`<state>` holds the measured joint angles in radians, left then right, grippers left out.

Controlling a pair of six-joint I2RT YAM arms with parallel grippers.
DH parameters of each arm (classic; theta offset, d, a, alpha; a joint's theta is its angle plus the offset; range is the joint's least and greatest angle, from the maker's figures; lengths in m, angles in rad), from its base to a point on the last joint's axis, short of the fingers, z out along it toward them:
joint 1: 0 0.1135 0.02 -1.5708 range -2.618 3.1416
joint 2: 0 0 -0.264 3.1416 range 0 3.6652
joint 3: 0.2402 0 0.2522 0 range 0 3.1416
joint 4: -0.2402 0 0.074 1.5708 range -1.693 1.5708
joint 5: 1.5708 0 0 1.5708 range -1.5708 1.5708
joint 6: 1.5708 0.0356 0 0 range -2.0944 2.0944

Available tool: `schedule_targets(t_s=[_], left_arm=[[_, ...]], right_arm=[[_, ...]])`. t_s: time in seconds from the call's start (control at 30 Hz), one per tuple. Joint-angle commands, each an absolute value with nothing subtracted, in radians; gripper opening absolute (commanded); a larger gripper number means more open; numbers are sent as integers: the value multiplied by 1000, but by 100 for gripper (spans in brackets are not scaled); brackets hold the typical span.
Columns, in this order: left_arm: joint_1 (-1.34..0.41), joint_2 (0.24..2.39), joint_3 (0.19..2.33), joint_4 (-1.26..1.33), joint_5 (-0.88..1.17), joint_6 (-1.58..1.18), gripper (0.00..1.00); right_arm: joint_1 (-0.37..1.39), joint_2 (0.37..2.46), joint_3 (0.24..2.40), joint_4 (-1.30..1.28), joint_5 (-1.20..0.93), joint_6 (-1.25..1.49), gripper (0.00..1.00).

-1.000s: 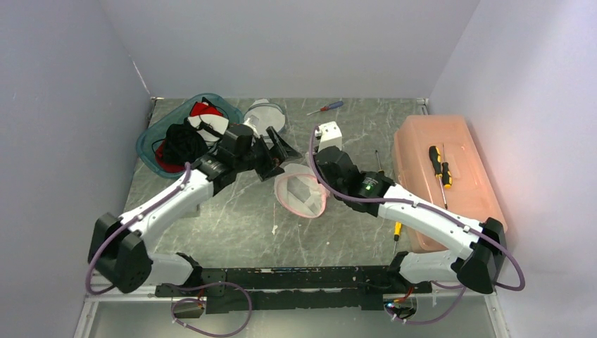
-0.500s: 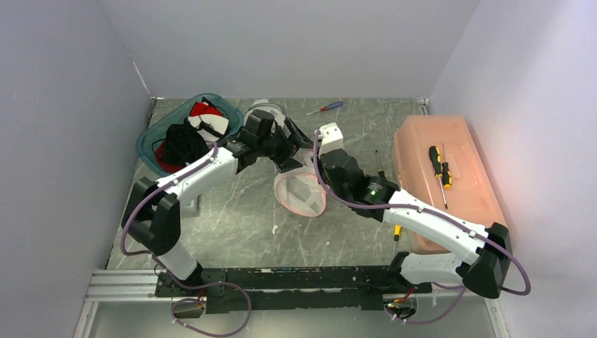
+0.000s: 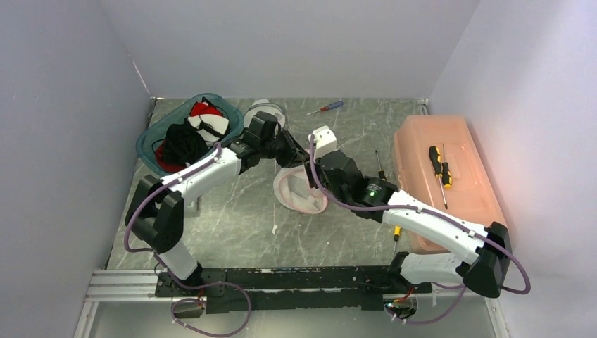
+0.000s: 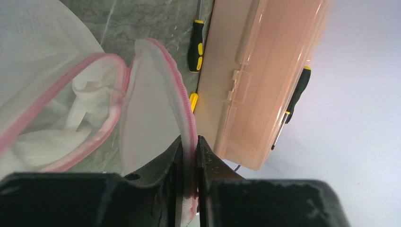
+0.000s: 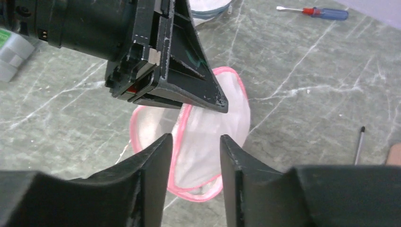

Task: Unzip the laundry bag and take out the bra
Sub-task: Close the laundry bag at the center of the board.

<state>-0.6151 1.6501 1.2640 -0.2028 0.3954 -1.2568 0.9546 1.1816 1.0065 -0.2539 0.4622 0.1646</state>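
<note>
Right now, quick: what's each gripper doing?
Left gripper: closed on the pink edge of the bag.
Right gripper: open, holding nothing.

Round white mesh laundry bag [image 3: 299, 196]: showing white netting, a pink band running round its rim.
Stone-look table [image 3: 232, 218]: showing grey-green, pale veins crossing it.
Translucent plastic lidded box [image 3: 457, 204]: glowing peach.
Long screwdriver [image 3: 441, 166]: wearing black and yellow.
Small screwdriver [image 3: 325, 108]: showing a red and blue handle.
Plastic basin [image 3: 146, 144]: showing teal.
Heap of cloth [image 3: 184, 141]: mixing black, red and white.
</note>
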Motion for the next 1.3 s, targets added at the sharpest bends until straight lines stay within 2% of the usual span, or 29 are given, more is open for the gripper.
schedule_targets(t_s=[0.0, 0.1, 0.23, 0.43, 0.53, 0.7, 0.8, 0.97, 1.13, 1.27], left_arm=[[-612, 1608, 1258, -179, 406, -1221, 14], [-599, 1594, 1247, -175, 415, -1208, 6], [-570, 1560, 1213, -174, 439, -1167, 3], [-514, 1523, 1092, -72, 542, -1079, 3], [-503, 1529, 1038, -25, 600, -1064, 3], [-499, 1539, 942, 144, 681, -1136, 3], [-494, 1528, 913, 233, 709, -1207, 3], [-499, 1501, 881, 343, 710, -1299, 3], [-499, 1502, 858, 304, 661, -1236, 3], [-500, 1545, 839, 340, 661, -1213, 3]], right_arm=[[959, 1179, 1052, -275, 394, 187, 55], [958, 1170, 1072, -317, 353, 213, 69], [932, 1120, 1046, -325, 299, 261, 74], [711, 1021, 885, -234, 49, 380, 75], [652, 1002, 797, -164, -9, 432, 75], [556, 1012, 659, -26, -110, 522, 75], [493, 1024, 571, 70, -177, 569, 71], [455, 1022, 435, 174, -206, 635, 68], [448, 971, 344, 262, -203, 727, 71], [448, 893, 333, 236, -172, 718, 71]])
